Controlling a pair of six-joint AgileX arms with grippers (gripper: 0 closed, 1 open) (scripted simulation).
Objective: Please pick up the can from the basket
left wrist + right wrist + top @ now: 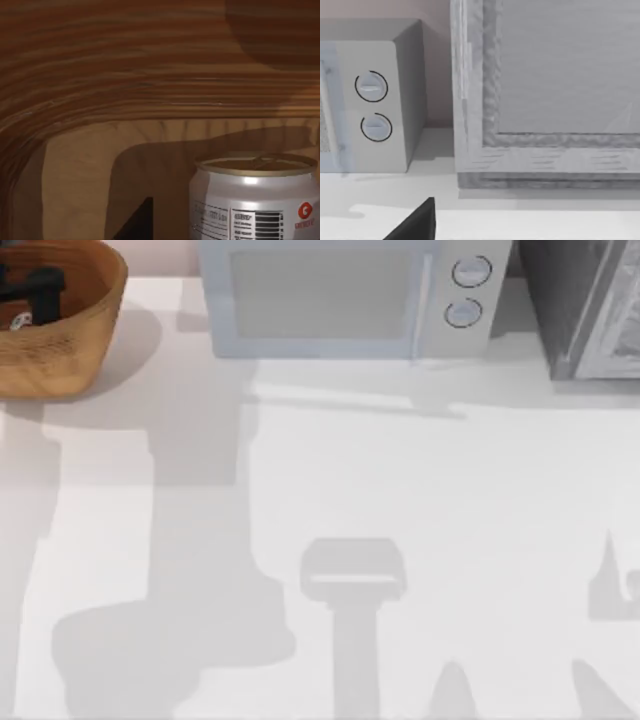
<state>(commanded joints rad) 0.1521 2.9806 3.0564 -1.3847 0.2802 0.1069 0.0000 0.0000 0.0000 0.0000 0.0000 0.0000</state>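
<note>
— What's over on the left?
— The basket at the tabletop's far left corner, the left pincer down inside it by the can. Its grip I cannot tell.
— And rightward?
— A microwave, then a grey cabinet.

The small white-and-red cylindrical can looks like glossy metal with a pale silvery top; the round orange-brown wooden basket is grained and matt; the pale boxy microwave looks smooth; the white table matt.
</note>
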